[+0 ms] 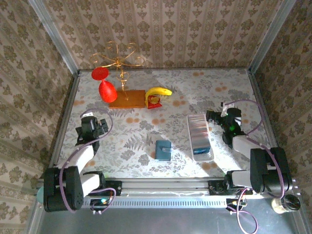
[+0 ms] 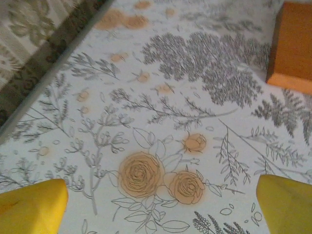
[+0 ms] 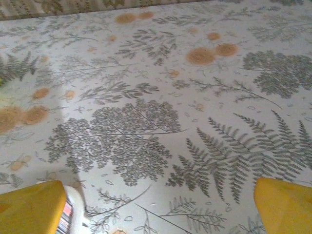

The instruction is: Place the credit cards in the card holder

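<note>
- Card holder (image 1: 163,149): teal-blue.
- Credit cards (image 1: 199,128): whitish-grey, fine stripes.
- Tablecloth (image 1: 131,134): pale, with grey ferns and orange roses.
- Banana (image 1: 159,91): yellow.
- Walls (image 1: 170,29): beige, floral stripes.

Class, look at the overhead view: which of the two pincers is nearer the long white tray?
The right pincer, close beside the tray; the left pincer lies well away, beyond the teal card holder.

Black-grey arms (image 1: 84,155), purple cables (image 1: 251,101) (looped), yellow pincer fingers (image 2: 29,207).
</note>
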Controlling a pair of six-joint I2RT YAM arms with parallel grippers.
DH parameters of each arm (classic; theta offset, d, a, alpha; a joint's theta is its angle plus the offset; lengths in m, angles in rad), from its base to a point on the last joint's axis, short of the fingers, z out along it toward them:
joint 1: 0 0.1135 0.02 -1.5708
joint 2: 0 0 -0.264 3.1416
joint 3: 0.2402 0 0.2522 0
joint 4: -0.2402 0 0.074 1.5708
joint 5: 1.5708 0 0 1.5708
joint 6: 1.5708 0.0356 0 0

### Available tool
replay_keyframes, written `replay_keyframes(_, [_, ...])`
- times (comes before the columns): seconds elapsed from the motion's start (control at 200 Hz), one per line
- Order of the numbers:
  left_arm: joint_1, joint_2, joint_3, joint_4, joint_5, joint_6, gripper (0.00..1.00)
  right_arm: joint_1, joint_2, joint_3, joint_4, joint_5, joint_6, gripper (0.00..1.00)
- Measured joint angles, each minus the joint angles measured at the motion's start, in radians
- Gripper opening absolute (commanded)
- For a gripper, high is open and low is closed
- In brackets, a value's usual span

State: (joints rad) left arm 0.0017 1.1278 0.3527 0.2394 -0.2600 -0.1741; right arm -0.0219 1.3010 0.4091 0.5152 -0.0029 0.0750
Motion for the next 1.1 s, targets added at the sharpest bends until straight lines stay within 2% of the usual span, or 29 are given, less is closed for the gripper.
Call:
replay_keyframes(0.195, [0.0, 0.108, 0.0, 0.223, 0.066, 0.072, 1.0, 0.0, 0.04, -0.002, 0.122, -0.057, -0.016, 1.0])
replay_keyframes(0.33, [0.0, 0.189, 0.0, 0.372, 0.141, 0.129, 1.0, -0.002, 0.196, -0.003, 0.256, -0.066, -0.023, 1.0])
replay_keyframes(0.54, [-0.002, 0.401, -0.006, 0.647, 0.204, 0.179, 1.0, -0.002, 0.237, -0.013, 0.291, -0.078, -0.024, 1.0])
replay_keyframes(0.805, [-0.029, 0.429, -0.004, 0.689, 0.113, 0.179, 1.0, 0.016, 0.237, -0.012, 0.297, -0.03, -0.024, 1.0])
replay_keyframes(1.1, [-0.038, 0.429, -0.003, 0.695, 0.083, 0.183, 1.0, 0.016, 0.237, -0.012, 0.297, -0.019, -0.024, 1.0])
